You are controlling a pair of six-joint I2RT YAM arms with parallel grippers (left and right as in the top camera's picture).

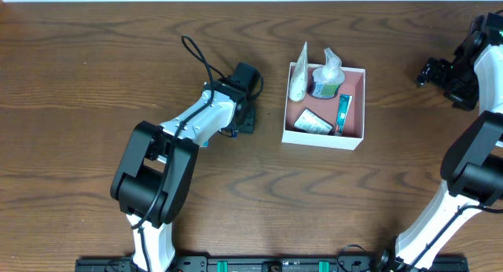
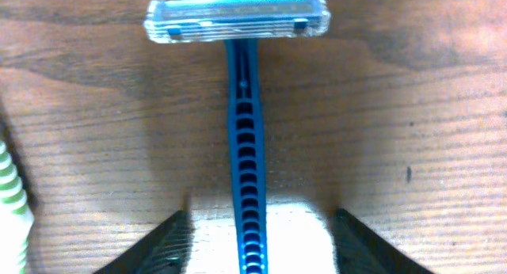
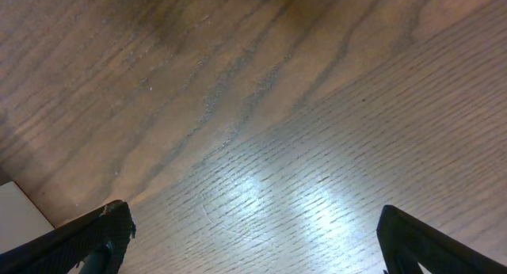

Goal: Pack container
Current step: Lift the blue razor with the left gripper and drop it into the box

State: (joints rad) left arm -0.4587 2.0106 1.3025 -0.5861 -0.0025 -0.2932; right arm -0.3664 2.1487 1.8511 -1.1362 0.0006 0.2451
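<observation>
The container (image 1: 357, 107) is a square white box with a pink inside, right of the table's centre. It holds a white tube (image 1: 298, 79), a pump bottle (image 1: 326, 77), a green-and-white soap packet (image 1: 313, 122) and a teal stick (image 1: 344, 113). A blue razor (image 2: 245, 139) lies flat on the wood, head away from me. My left gripper (image 2: 257, 230) is open, one finger on each side of the razor's handle, not touching it; it sits left of the container in the overhead view (image 1: 240, 115). My right gripper (image 3: 253, 234) is open and empty over bare wood at the far right (image 1: 434, 71).
A green-and-white striped thing (image 2: 11, 203) lies at the left edge of the left wrist view. A white corner (image 3: 20, 215) shows at the left edge of the right wrist view. A black cable (image 1: 200, 58) loops behind the left wrist.
</observation>
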